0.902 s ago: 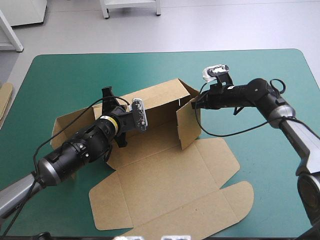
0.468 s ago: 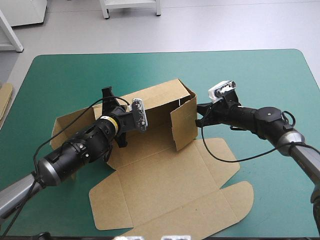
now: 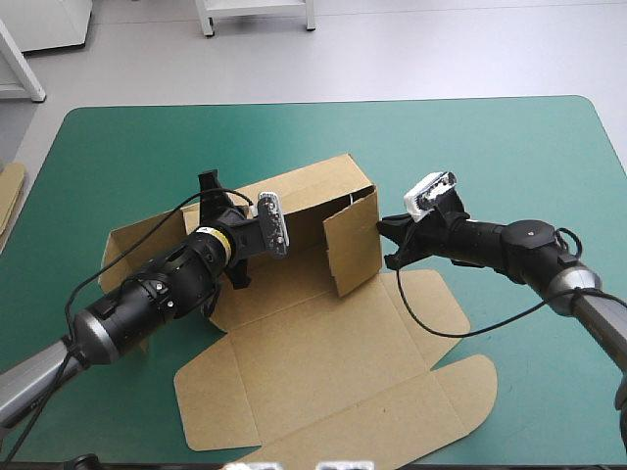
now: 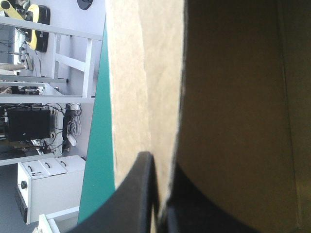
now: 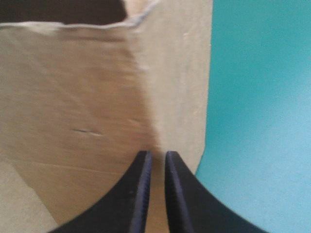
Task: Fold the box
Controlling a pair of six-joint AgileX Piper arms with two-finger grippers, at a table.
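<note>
Brown box [image 3: 323,362], half raised, mid worktop [image 3: 509,147]. My left hand [image 4: 160,170] is clamped on its standing wall [image 3: 313,191]; my right hand [image 5: 156,160], fingers slightly apart, noses the side flap [image 3: 353,240]. Pushing near the flap's edge, it could slip off and the flap swing out

Teal-green table [image 3: 509,147]: box [image 3: 333,372] on it. Spare board [image 3: 8,201] left of the box, probably off-table.

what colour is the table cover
Teal-green; the table cover shows best in the high view.
</note>
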